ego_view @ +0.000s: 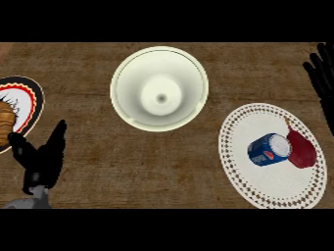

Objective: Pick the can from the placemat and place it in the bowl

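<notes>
A blue can (pixel 269 149) stands upright on a white lace-edged placemat (pixel 260 186) at the right. Touching the can's right side is a dark red pear-shaped object (pixel 301 151). The cream bowl (pixel 159 88) stands empty at the upper middle of the counter. My right hand (pixel 333 93) is open at the right edge, fingers straight and pointing up, to the right of the placemat and apart from the can. At the lower left my left hand (pixel 43 157) rests open with fingers up.
A plate with a red, black and white rim (pixel 32 98) sits at the left edge and carries a croissant (pixel 1 122). The wooden counter (pixel 155 166) stretches between the bowl, plate and placemat.
</notes>
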